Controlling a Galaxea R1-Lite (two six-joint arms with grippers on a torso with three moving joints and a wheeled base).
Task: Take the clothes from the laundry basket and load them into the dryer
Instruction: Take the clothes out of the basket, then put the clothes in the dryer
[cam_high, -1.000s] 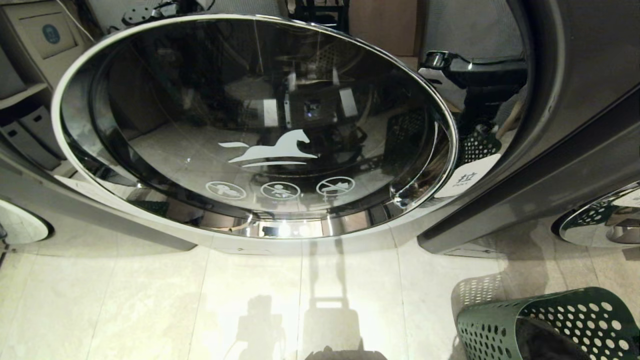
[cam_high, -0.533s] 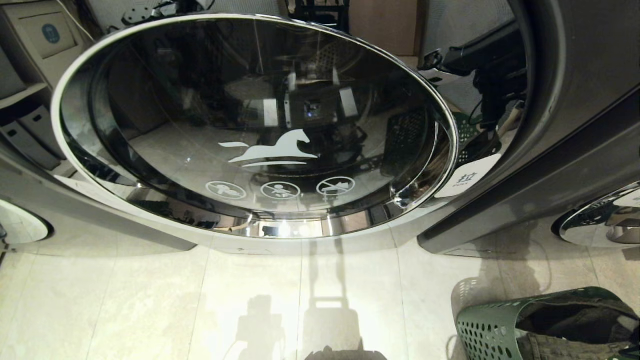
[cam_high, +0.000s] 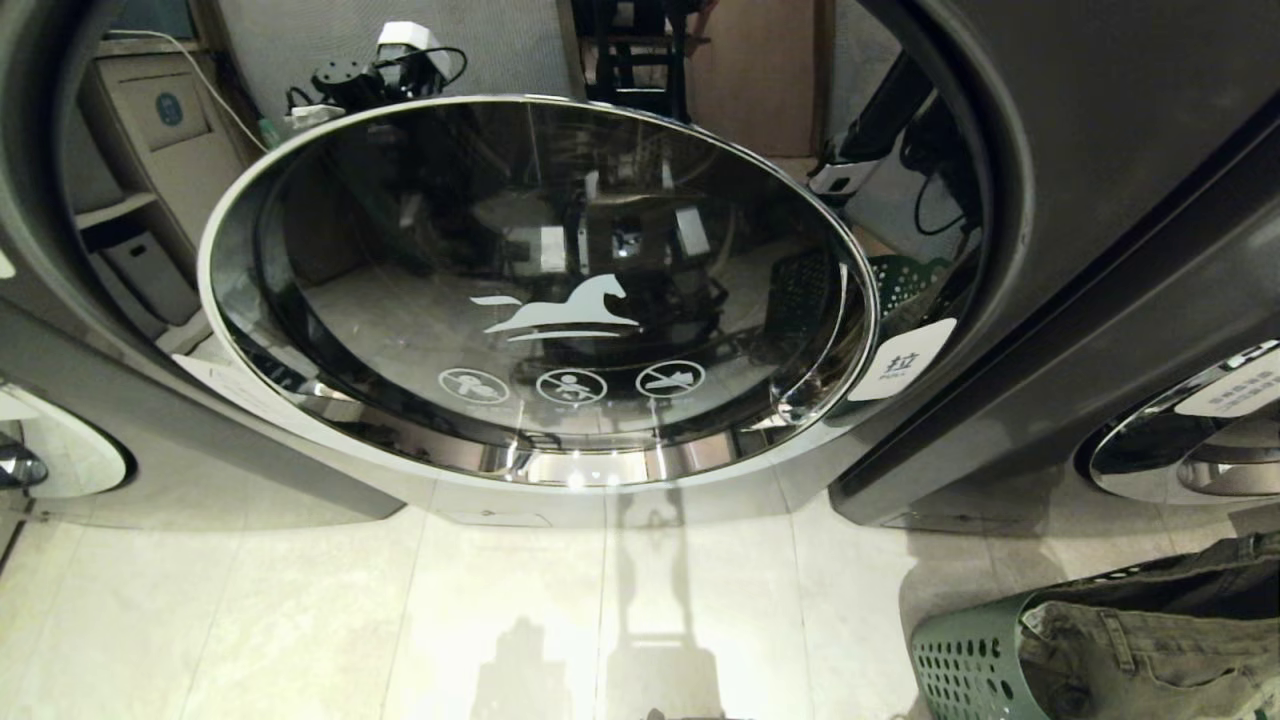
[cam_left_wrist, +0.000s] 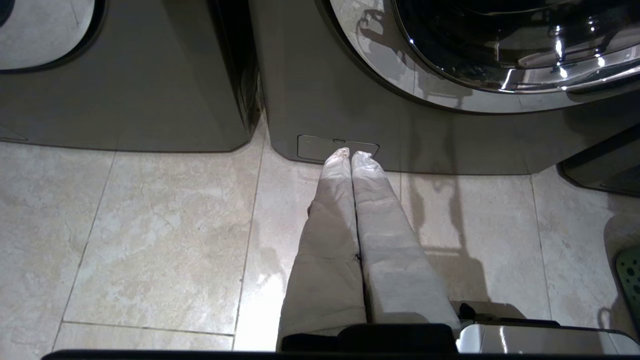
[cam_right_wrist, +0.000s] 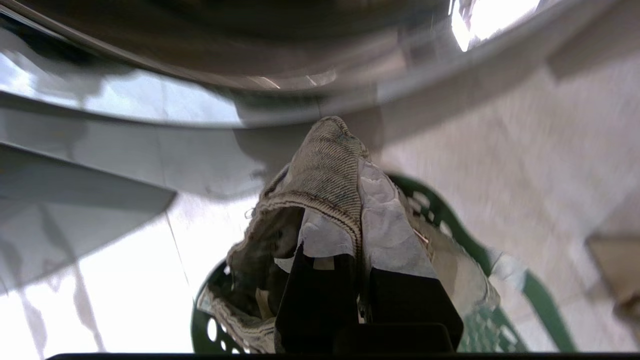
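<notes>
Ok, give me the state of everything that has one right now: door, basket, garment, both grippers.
dryer door: shut, glass reflecting the room
laundry basket: on the floor, clothes in it
khaki garment: pinched in the right gripper, over the basket
right gripper: shut on the garment
left gripper: shut, holding nothing, pointing at the dryer's base

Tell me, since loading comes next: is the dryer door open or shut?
Shut. The round glass door sits flush in its ring, reflecting the room, with no drum opening showing.
</notes>
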